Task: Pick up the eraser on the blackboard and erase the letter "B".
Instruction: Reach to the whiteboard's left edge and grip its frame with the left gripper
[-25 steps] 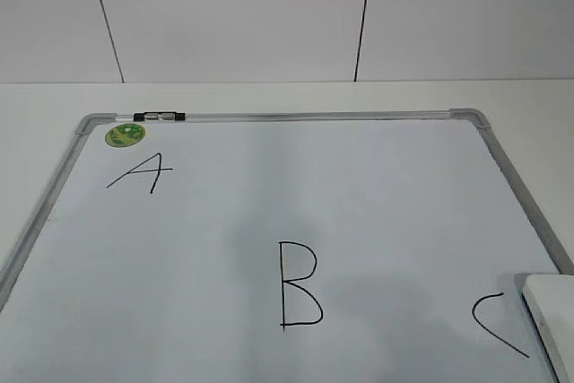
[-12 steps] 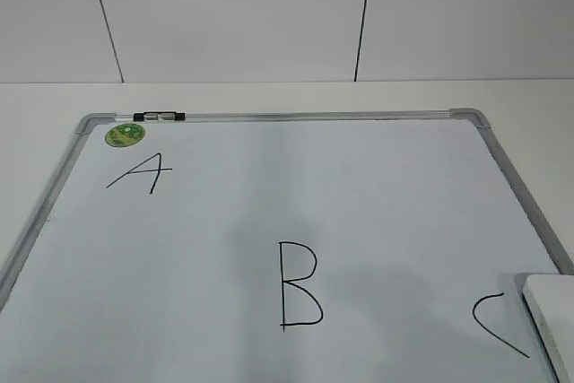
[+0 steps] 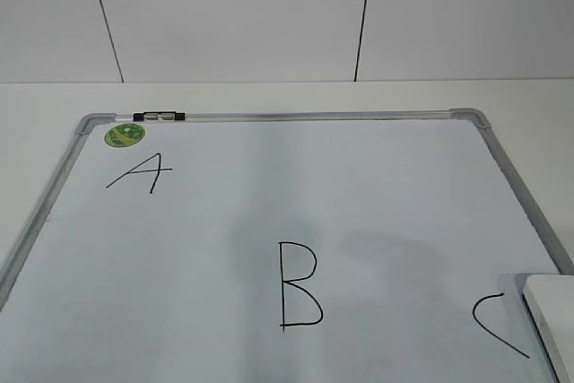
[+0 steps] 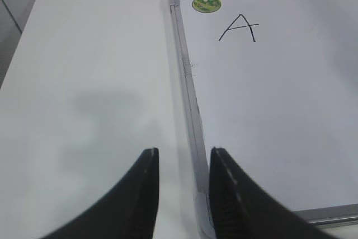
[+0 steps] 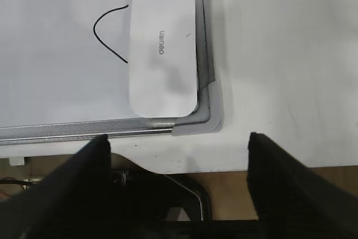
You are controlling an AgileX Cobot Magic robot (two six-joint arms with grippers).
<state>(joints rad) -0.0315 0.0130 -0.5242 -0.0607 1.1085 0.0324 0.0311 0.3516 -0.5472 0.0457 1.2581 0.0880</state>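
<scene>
At the lower right corner of the exterior view, we are seeing the eraser [image 3: 552, 322] lying flat on the blackboard [image 3: 269, 117], just beside the "C" [image 3: 498, 325] and untouched. The right wrist view is showing it in the upper middle of the frame, long side against the board's frame, the corner piece just below it. Our right pincer [image 5: 178, 155] is hanging at the bottom of that frame with its jaws spread wide and nothing between them, the eraser lying ahead of it, apart from both fingers. Our left pincer [image 4: 183, 163] is sitting at the bottom of its own frame, jaws parted by a narrow gap and empty, over the board's frame edge and the tabletop [image 4: 89, 82], with the "A" [image 4: 239, 28] and the green sticker [image 4: 206, 3] in the upper right.

The letter "B" [image 3: 299, 283] is standing whole at the lower middle of the exterior view, no stroke smudged. So we are judging that nothing is done yet: the pickup, the carry across to the B and the wiping are all still left.
</scene>
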